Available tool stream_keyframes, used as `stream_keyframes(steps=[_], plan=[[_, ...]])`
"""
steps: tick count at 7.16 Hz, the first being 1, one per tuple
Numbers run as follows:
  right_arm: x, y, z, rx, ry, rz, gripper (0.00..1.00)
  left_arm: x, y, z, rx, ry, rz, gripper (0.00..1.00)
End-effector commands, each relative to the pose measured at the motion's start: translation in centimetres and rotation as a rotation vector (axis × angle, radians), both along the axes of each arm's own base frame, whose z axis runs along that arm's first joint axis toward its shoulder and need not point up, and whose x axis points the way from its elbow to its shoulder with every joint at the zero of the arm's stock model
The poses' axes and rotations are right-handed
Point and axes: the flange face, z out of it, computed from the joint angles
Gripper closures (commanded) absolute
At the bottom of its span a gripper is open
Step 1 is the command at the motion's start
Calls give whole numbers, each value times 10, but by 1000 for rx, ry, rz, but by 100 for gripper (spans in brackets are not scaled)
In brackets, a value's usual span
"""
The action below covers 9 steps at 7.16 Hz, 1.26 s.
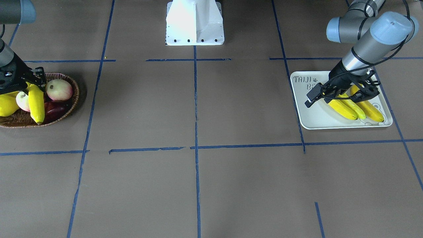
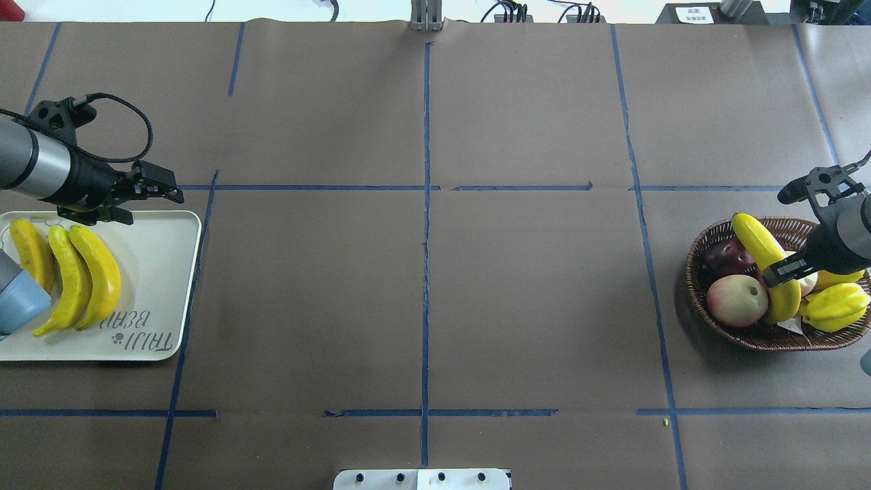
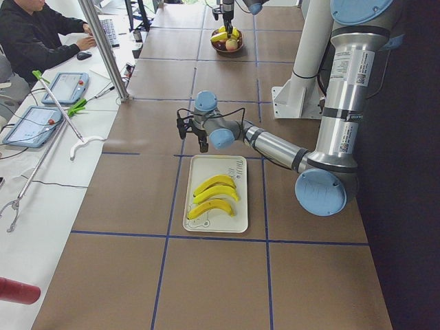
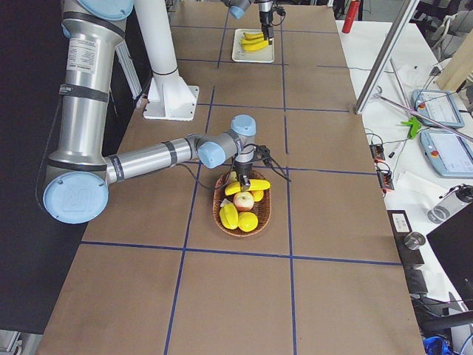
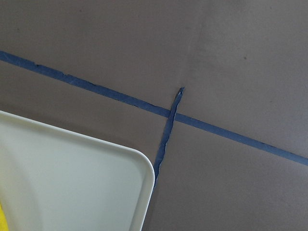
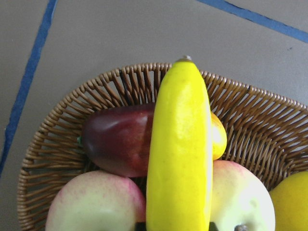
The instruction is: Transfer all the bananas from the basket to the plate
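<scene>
Front-facing view: we count four bananas in total. Three plate bananas (image 1: 350,109) lie side by side on the plate (image 1: 317,123) at the robot's left, partly hidden by the arm; their long axes are parallel and run near to far with a slight slant. The fourth banana (image 1: 36,104) is in the basket (image 1: 74,99) at the robot's right, its long axis near to far and its free tip pointing far. The right gripper (image 1: 31,84) is closing on its near part.

Overhead view: one plate, one basket. The three plate bananas (image 2: 71,279) curve the same way. The left gripper (image 2: 146,201) hangs over the plate's far edge, jaws apart and holding nothing. The fourth banana (image 2: 762,248) lies over the other fruit, its far end leaning left. The basket also holds two peach-like fruits (image 2: 737,301), one dark red fruit (image 2: 725,257) and a yellow star-shaped fruit (image 2: 833,306).

Exterior left view: the three plate bananas lie well apart from the far basket.

Exterior right view: the basket sits near, the plate far.

Left wrist view: one rounded plate corner, with two crossing tape lines (image 5: 168,115) on the brown table (image 5: 231,48).

Right wrist view: the fourth banana runs up the centre, its dark tip over the basket rim; it crosses the dark red fruit and sits between the two peach-like fruits.
</scene>
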Motion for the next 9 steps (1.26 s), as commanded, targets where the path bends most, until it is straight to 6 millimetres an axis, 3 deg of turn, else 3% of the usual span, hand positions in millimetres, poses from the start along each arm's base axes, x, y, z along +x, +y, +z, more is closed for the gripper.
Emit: stream_keyframes(steps=[1, 2, 4, 5, 6, 7, 8, 9], plan=[[7, 3, -3, -40, -54, -13, 99, -1, 0, -1, 0, 1, -2, 0], [42, -6, -19, -42, -115, 38, 100, -1, 0, -1, -1, 0, -2, 0], [111, -4, -50, -85, -316, 76, 100, 0, -1, -6, -10, 11, -11, 0], [120, 0, -71, -72, -369, 71, 100, 2, -3, -11, -22, 20, -23, 0], [109, -17, -95, -58, -420, 46, 99, 7, -5, -17, -16, 27, -20, 0], [83, -56, -140, -110, -457, 97, 99, 22, -12, -37, -19, 55, -26, 0], [15, -80, -207, -201, -497, 111, 99, 41, -17, -69, -39, 105, -43, 0], [-22, -91, -256, -224, -511, 164, 98, 51, -19, -96, -17, 143, -34, 0]])
